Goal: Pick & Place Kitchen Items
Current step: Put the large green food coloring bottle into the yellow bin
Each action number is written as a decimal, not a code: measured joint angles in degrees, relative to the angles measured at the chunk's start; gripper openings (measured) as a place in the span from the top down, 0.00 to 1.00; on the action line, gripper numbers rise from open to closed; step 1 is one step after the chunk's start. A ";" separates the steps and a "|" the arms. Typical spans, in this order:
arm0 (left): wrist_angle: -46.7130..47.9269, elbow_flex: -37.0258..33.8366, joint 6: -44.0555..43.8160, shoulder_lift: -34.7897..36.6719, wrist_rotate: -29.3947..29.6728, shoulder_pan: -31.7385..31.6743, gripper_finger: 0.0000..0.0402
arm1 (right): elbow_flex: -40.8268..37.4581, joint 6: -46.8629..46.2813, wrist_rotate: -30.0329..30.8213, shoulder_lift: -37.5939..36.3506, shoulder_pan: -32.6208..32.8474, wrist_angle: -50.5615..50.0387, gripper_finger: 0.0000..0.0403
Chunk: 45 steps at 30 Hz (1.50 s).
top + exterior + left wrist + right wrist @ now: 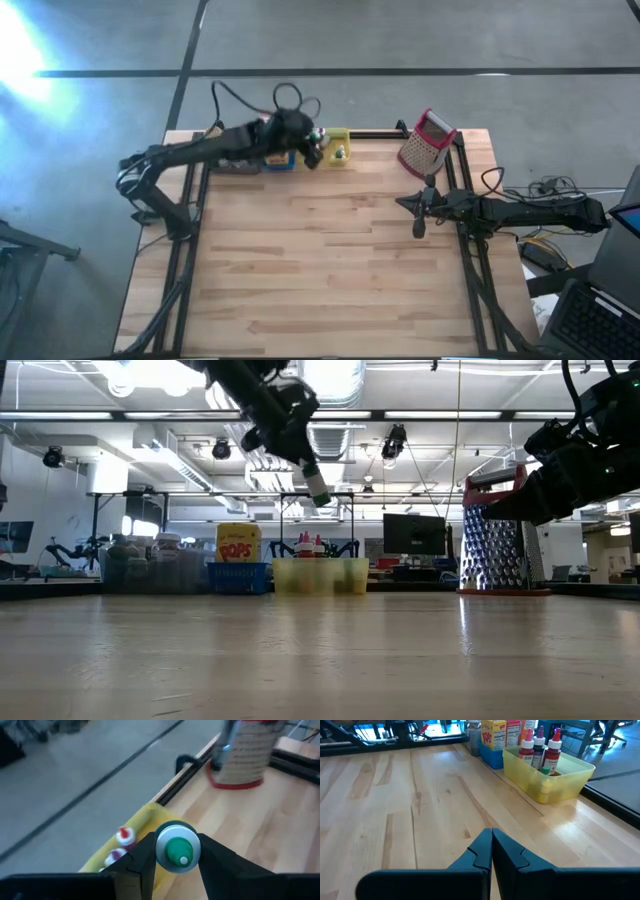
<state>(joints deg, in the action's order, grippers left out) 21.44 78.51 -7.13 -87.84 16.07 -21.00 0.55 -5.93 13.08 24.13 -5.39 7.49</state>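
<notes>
**Green-capped bottle held above the yellow tray**

Nearest the front edge, the wooden table lies bare. Midway along its right side, the right gripper hangs over the boards with its two fingers pressed together and nothing between them; its arm reaches in from the right edge.

Farther back, the left gripper is raised in the air near the table's far edge, clamped on a small bottle with a green cap, one finger on each side of the bottle's body. In the low view the bottle tilts, well clear of the table, above the yellow tray.

At the far edge stand the trays. The yellow tray holds several small bottles with red and pink caps, standing upright. Just beside it on the left is the blue tray, with a yellow box marked POPS inside, and next to that the grey tray with jars. To the right, near the far right corner, the metal grater with a red handle stands apart from the trays.
</notes>
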 joint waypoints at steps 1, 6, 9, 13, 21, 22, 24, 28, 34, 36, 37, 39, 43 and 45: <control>0.56 0.38 -0.09 -0.61 -1.35 -1.53 0.68 | 0.01 0.00 0.00 -0.01 -0.02 0.00 0.98; -0.01 2.50 -0.29 -5.92 -7.81 -5.29 0.69 | 0.00 0.00 0.00 0.00 -0.01 0.00 0.98; 0.82 5.37 2.01 -10.25 -8.38 -5.16 0.69 | -0.01 -0.01 0.01 0.01 -0.02 0.00 0.98; 5.19 11.45 2.57 -15.49 -6.59 -5.18 0.69 | -0.01 -0.02 0.00 0.01 -0.02 0.00 0.98; 12.85 20.24 0.47 -21.68 -1.56 -5.20 0.69 | 0.00 0.00 0.00 0.01 0.00 0.00 0.98; 13.32 20.78 -0.08 -22.20 -1.64 -5.24 0.69 | 0.01 -0.02 0.02 0.01 -0.02 0.00 0.98; 14.23 21.33 -0.72 -23.12 -1.65 -5.28 0.69 | 0.01 0.00 0.00 0.01 0.00 0.00 0.98; 15.24 20.89 -2.05 -23.95 -1.66 -5.29 0.69 | 0.00 0.00 0.00 0.00 0.00 0.00 0.98; 15.61 19.21 -3.44 -23.90 -1.66 -5.63 0.69 | 0.01 0.00 0.00 -0.01 0.00 0.00 0.98; 15.54 18.62 -3.54 -23.90 -1.66 -5.73 0.69 | 0.00 0.00 0.01 0.00 -0.02 0.00 0.98; 15.38 18.28 -3.56 -23.90 -1.66 -5.80 0.69 | 0.00 0.00 0.00 0.00 0.00 0.00 0.98; 15.43 17.66 -3.64 -23.90 -1.66 -5.95 0.69 | -0.01 0.00 0.02 0.01 -0.02 0.00 0.98; 13.27 16.45 -3.67 -23.90 -1.88 -6.07 0.69 | -0.01 0.00 0.00 0.01 0.00 0.00 0.98; 12.69 15.85 -3.64 -23.90 -2.34 -6.39 0.69 | -0.01 0.00 0.01 0.00 -0.02 0.00 0.98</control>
<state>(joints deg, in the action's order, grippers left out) 34.14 94.36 -10.76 -111.74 13.73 -27.38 0.54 -5.93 13.09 24.13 -5.41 7.49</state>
